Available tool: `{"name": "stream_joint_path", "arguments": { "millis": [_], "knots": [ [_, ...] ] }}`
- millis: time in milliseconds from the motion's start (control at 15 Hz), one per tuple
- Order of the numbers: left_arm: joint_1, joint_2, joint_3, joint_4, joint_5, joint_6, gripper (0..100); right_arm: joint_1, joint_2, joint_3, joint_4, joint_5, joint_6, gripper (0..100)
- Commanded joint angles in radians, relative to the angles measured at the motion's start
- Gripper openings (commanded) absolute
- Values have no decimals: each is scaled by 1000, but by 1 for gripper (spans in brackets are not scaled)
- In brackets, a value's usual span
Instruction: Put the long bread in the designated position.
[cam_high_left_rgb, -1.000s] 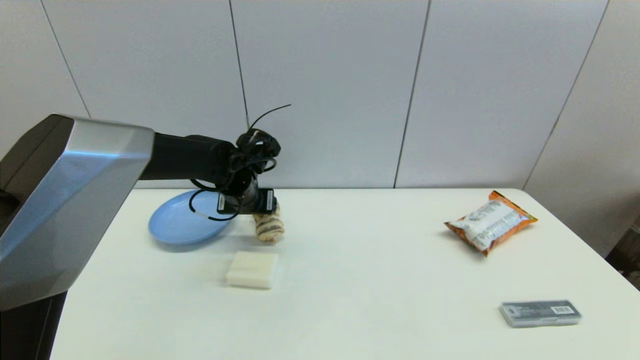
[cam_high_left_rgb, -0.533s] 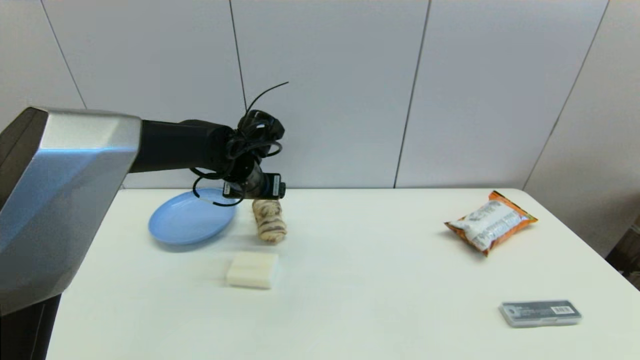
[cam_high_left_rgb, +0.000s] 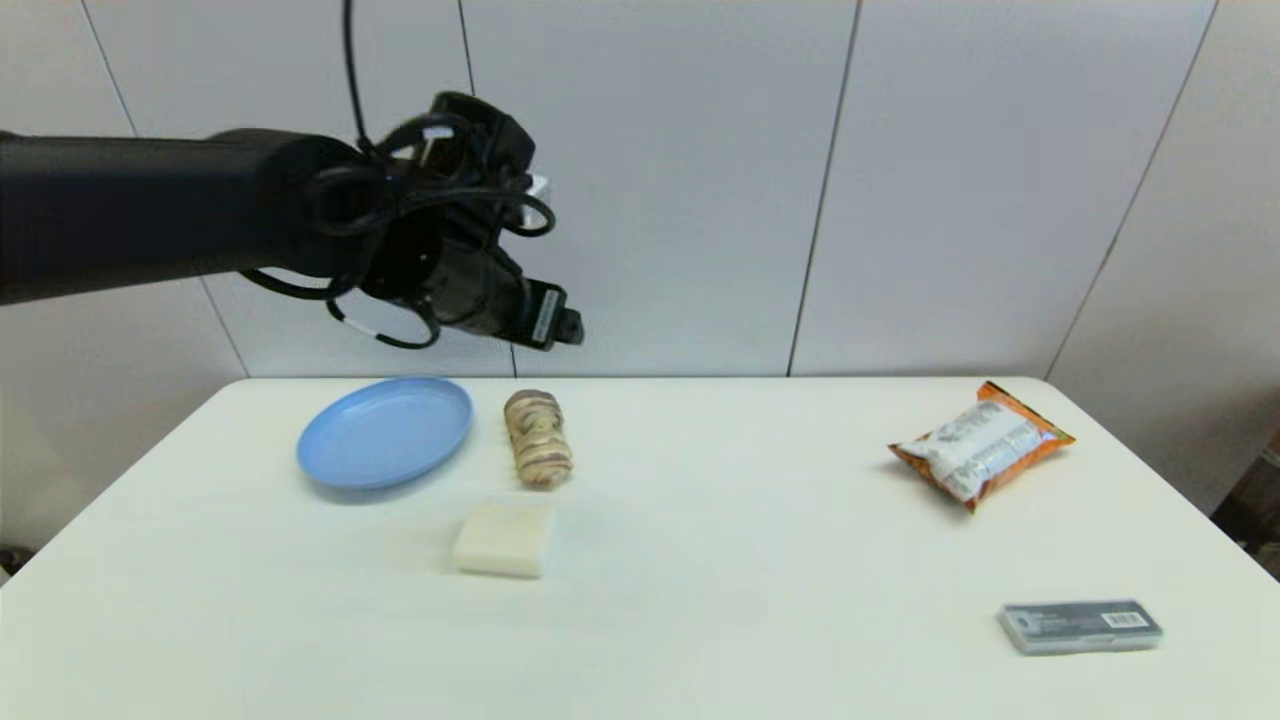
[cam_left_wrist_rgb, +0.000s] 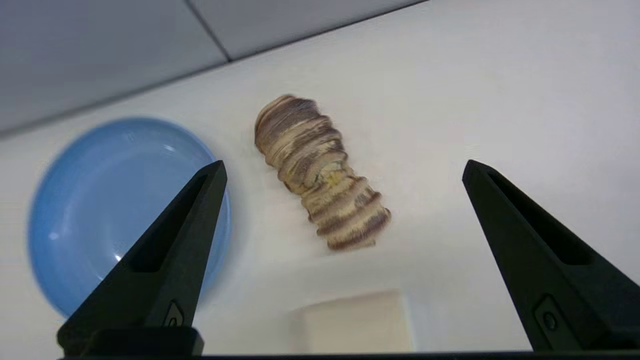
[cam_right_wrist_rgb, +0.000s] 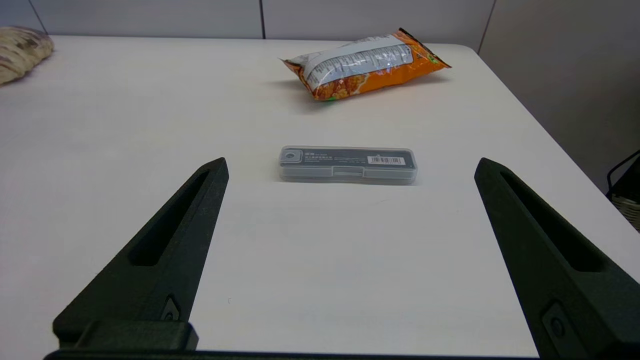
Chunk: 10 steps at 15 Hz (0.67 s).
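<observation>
Long bread (cam_high_left_rgb: 538, 452) right of plate (cam_high_left_rgb: 384, 432)

Worktop (cam_high_left_rgb: 700, 600): smooth matt white. Long bread (cam_high_left_rgb: 538, 452): ribbed, matt crust. Blue plate (cam_high_left_rgb: 385, 432): glossy plastic. Snack bag (cam_high_left_rgb: 980, 443): shiny crinkled foil. Case (cam_high_left_rgb: 1081, 626): clear plastic. Left claw (cam_left_wrist_rgb: 342, 167) fingers (cam_left_wrist_rgb: 170, 250): matt black plastic.

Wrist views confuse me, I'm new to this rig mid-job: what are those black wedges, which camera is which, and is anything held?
The wedges are each arm's own two fingers, seen from a camera behind them. The head view looks down at the white table. The left gripper hangs open above the long bread, holding nothing; the bread lies on the table beside the blue plate, with a cream block nearer the robot. The right gripper, out of the head view, is open and empty, facing a grey case and a snack bag.
</observation>
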<state>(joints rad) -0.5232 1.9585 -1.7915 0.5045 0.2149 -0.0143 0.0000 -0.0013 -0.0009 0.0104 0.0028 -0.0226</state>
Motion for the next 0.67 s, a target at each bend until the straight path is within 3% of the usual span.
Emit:
{"name": "stream_joint_path", "arguments": {
  "millis": [67, 400, 667],
  "knots": [
    [-3, -302, 218, -75, -177, 223, 100, 0, 1, 1, 0, 0, 0, 100],
    [-32, -613, 574, -397, -219, 243, 100, 0, 1, 1, 0, 0, 0, 100],
    [-24, -819, 805, -557, -218, 238, 100, 0, 1, -1, 0, 0, 0, 100]
  ]
}}
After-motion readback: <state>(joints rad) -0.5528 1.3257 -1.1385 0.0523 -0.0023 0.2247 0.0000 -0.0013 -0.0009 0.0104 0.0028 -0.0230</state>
